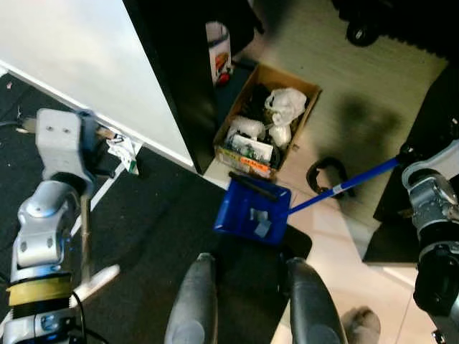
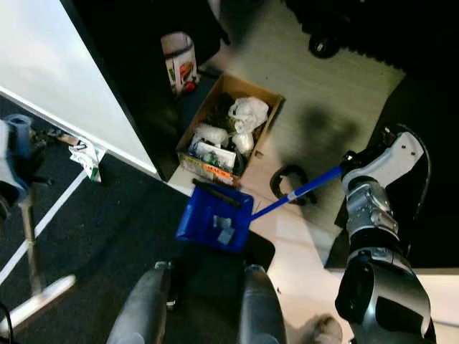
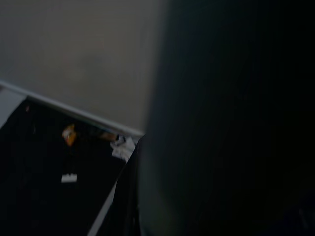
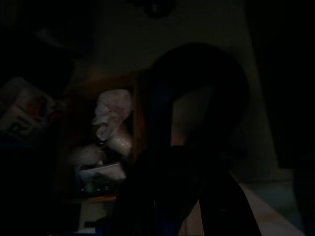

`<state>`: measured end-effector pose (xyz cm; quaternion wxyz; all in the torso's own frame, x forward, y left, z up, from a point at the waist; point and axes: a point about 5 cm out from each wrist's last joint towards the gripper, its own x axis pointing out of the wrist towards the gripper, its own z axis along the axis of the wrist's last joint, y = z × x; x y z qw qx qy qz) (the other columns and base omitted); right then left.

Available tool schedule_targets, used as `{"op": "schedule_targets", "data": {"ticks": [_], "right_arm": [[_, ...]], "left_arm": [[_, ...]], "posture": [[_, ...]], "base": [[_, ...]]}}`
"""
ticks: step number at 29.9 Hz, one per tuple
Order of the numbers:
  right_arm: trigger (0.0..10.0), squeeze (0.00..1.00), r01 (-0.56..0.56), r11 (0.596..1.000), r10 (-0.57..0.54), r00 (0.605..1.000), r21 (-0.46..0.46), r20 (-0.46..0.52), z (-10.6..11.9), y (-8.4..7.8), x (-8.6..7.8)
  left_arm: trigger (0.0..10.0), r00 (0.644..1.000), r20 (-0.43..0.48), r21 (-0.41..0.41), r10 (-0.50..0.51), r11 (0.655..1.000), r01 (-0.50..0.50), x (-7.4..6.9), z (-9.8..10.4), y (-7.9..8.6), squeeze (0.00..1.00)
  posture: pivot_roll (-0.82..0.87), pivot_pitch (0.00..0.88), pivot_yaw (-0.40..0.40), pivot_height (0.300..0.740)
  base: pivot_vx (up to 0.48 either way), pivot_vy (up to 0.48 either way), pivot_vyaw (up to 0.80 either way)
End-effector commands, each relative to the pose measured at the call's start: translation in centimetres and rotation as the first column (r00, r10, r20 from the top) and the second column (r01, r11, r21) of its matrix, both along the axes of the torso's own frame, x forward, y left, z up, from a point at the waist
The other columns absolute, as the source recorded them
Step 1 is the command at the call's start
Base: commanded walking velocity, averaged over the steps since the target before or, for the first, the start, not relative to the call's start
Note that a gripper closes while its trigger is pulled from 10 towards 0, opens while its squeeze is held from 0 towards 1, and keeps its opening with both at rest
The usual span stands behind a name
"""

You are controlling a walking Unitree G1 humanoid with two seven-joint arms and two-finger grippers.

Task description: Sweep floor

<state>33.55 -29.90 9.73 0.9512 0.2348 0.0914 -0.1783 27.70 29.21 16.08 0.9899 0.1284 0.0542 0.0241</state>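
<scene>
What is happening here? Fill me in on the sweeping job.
The robot's right end effector holds the long handle of a blue dustpan, whose pan sits on the floor just short of a cardboard box of rubbish. A few scraps lie in the pan. The left arm is beside a thin broom pole over the dark mat; its grip cannot be seen.

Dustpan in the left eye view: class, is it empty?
No. The blue dustpan holds a few pale grey scraps on its tray, and it sits on the floor just in front of the cardboard box.
</scene>
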Motion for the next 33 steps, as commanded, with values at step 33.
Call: {"op": "schedule_targets", "data": {"ticks": [33], "right_arm": [[10.0, 0.00, 0.125, 0.984, -0.161, 0.925, 0.126, 0.345, 12.3, 1.4, 5.7]], "left_arm": [[10.0, 0.988, -0.144, -0.082, 0.047, 0.995, -0.059, -3.2, -6.2, -1.8, 0.00]], "posture": [[0.06, 0.069, -0.042, 0.731]], "base": [[0.000, 0.000, 0.00]]}}
